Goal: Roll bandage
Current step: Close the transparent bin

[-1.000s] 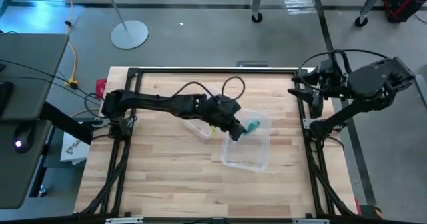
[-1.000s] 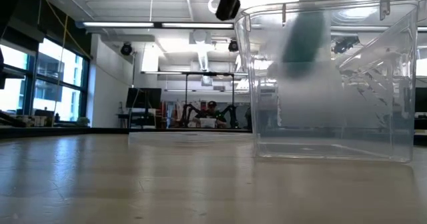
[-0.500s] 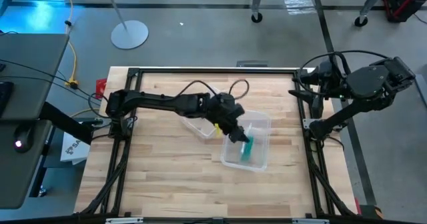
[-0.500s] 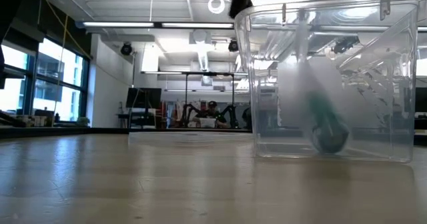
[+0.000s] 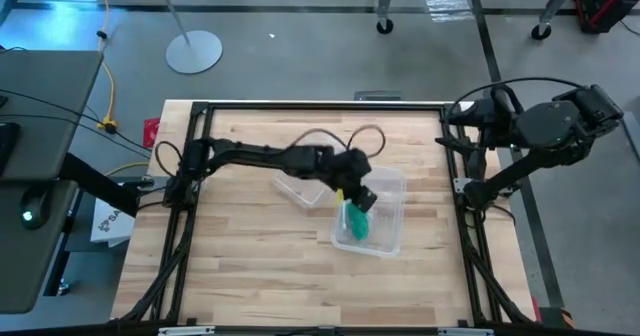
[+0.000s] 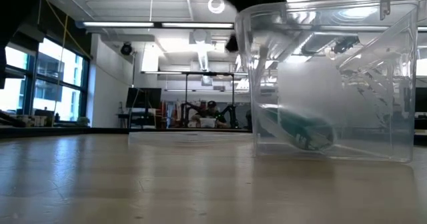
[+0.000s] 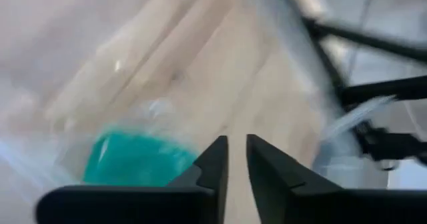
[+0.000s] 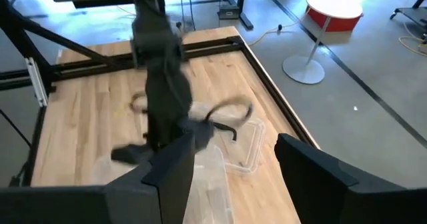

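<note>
the table (image 5: 250, 266) is pale wood in long planks, matt with a faint sheen. the box (image 5: 388, 238) is clear, glossy plastic with smooth walls that catch glare. the bandage (image 5: 354, 224) inside looks like soft, matt green cloth. the frame (image 5: 300, 107) at 12 o'clock is dark matt metal.

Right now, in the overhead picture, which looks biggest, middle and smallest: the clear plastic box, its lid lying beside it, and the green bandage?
1. Clear plastic box: largest.
2. Lid: looks smaller, though the left arm hides part of it, so this is unsure.
3. Green bandage, lying inside the box: clearly smallest.
</note>
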{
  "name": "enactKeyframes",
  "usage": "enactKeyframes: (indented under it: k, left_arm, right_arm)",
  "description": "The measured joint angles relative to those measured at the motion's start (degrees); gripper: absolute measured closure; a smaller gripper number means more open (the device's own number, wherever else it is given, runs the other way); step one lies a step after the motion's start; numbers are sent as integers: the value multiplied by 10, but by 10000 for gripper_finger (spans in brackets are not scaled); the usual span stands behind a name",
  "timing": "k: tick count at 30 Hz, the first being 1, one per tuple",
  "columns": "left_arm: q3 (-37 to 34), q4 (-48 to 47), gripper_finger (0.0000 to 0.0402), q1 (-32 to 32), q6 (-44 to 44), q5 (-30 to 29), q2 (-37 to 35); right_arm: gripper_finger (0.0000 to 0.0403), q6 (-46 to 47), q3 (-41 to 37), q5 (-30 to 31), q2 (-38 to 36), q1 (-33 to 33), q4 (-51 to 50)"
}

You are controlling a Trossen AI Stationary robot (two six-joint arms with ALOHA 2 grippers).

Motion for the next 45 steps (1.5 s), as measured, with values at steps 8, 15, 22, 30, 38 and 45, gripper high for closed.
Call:
enactKeyframes:
  k: [8,15,22,30,38,45]
  left_arm:
    - [171,-376,396,8,82,-195,-73]
    - [44,-475,336,98,136,-196,-102]
    - [-169,-298,242,218,194,-99,-101]
    - [-250,-135,223,229,332,-148,-101]
    - [-259,-110,224,224,344,-135,-69]
    - [-256,-118,224,218,344,-156,-40]
  right_arm:
    - [197,57,0,2,-24,0,-15]
    - [197,130,0,8,-13,0,-24]
    - [197,178,0,19,31,0,31]
    - [197,180,0,96,76,0,141]
    - [197,181,0,122,93,0,186]
    - [197,180,0,124,90,0,199]
